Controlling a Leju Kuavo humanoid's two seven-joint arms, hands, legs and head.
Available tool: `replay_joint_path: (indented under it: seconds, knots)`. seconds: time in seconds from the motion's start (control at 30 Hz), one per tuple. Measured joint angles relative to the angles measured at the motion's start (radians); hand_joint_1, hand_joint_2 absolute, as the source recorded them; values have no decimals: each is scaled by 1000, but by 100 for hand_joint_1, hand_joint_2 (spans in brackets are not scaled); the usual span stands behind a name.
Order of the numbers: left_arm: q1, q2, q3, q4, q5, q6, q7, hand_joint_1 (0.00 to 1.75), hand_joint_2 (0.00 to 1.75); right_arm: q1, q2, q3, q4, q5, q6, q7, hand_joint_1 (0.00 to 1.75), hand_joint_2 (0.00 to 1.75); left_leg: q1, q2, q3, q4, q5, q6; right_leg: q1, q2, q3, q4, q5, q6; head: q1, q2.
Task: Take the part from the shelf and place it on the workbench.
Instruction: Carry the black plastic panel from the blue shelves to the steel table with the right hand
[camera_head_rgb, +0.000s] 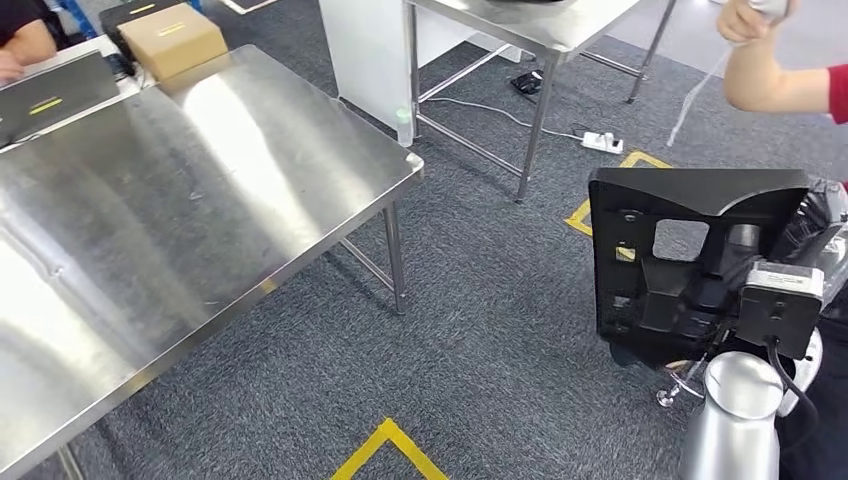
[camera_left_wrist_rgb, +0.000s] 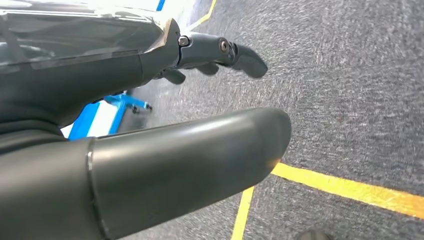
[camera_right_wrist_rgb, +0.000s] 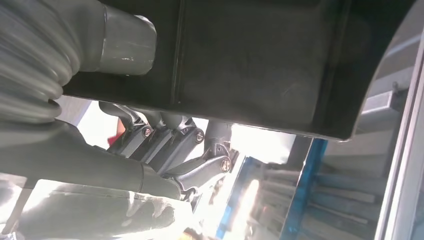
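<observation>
Right of desk (camera_head_rgb: 200, 200), well apart: black part (camera_head_rgb: 690, 250) upright, clamped by right hand (camera_right_wrist_rgb: 170, 145), fingers (camera_right_wrist_rgb: 190, 140) curled under its edge. Left hand (camera_left_wrist_rgb: 215, 55) empty, fingers loosely spread. Risk judged: part slipping mid-carry, grip low on tall panel.

The head view looks forward and down from high on the body, over the steel workbench (camera_head_rgb: 190, 200) and carpet. The right wrist view sits close beneath the black part (camera_right_wrist_rgb: 250, 65), also visible in the head view. The left wrist view faces carpet closely.
</observation>
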Motion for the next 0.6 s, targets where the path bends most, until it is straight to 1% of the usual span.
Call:
replay_joint_path:
  seconds: [0.03,0.07,0.1,0.13,0.17,0.2,0.23,0.27,0.3,0.33,0.37,0.4,0.43,0.47,0.5,0.53,0.57,0.6]
  knots:
    - [0,1,1,0,6,14,-5,0,0,2,2,0,0,3,1,-1,175,175,2,10,-33,66,-27,-2,3,-14,0,0,-1,-4,0,0]
    - [1,3,3,0,14,29,-11,0,0,2,4,0,1,7,3,-1,175,175,3,14,-55,110,-39,-3,5,-28,0,0,-2,-5,0,0]
    - [2,6,8,0,18,46,-19,0,0,2,6,0,2,10,5,-2,175,175,3,16,-59,119,-33,-3,7,-41,1,0,-3,-7,0,0]
    - [4,10,15,-1,18,62,-30,0,0,1,8,1,4,14,6,-2,175,175,3,20,-42,90,-11,-1,8,-54,3,0,-5,-8,0,0]
    - [6,15,28,-4,8,75,-45,0,0,0,9,1,6,19,6,-3,175,175,2,32,-9,29,20,4,10,-65,5,0,-6,-8,0,0]
    - [7,22,47,-10,-10,83,-68,0,0,1,10,2,6,25,7,-3,175,175,-2,60,30,-41,45,11,12,-76,9,0,-9,-7,0,0]
    - [7,29,72,-17,-31,88,-99,0,0,3,11,2,5,31,8,-2,175,175,-7,84,62,-98,62,17,18,-87,11,1,-12,-5,0,0]
    - [6,38,103,-24,-48,91,-137,0,0,6,13,1,1,38,12,-2,175,175,-11,100,81,-133,68,23,22,-98,14,1,-15,-1,1,0]
    - [5,47,136,-29,-57,92,-184,0,0,12,15,1,-6,45,17,-1,175,175,-16,106,87,-147,67,28,26,-109,16,1,-18,3,2,0]
    - [4,57,171,-33,-53,91,-239,0,0,20,19,1,-16,51,23,0,175,175,-18,91,87,-149,68,30,29,-122,20,-1,-20,7,2,0]
    - [4,68,209,-36,-40,86,-304,0,0,28,24,-1,-28,57,30,1,175,175,-16,77,89,-154,71,34,31,-129,21,-1,-24,11,2,0]
    - [2,78,247,-39,-21,75,-376,0,0,38,29,-3,-41,62,37,1,175,175,-13,65,93,-161,74,39,30,-118,22,6,-30,15,2,0]
    - [-1,90,286,-43,0,57,-450,0,0,48,33,-8,-55,65,45,0,175,175,-9,52,98,-167,79,44,29,-93,13,29,-44,17,3,0]
    - [-6,102,322,-46,20,35,-519,0,0,61,35,-16,-68,67,53,0,175,175,-4,39,102,-172,83,48,28,-59,-7,74,-65,17,3,0]
    - [-12,114,354,-49,39,13,-579,0,0,73,38,-26,-78,68,62,-2,175,175,-3,24,102,-174,84,51,24,-26,-37,137,-91,14,4,0]
    - [-17,127,383,-52,59,-11,-630,0,0,86,41,-36,-87,68,70,-3,175,175,-2,9,101,-173,85,53,23,-7,-73,204,-115,13,5,0]
    - [-21,138,408,-54,77,-35,-674,0,0,99,45,-44,-96,70,77,-3,175,175,-1,-7,99,-172,85,53,21,1,-101,254,-130,14,5,0]
    - [-23,147,431,-56,92,-58,-710,0,0,111,49,-51,-106,71,81,-3,175,175,-1,-22,99,-172,86,52,19,3,-114,272,-129,20,5,0]
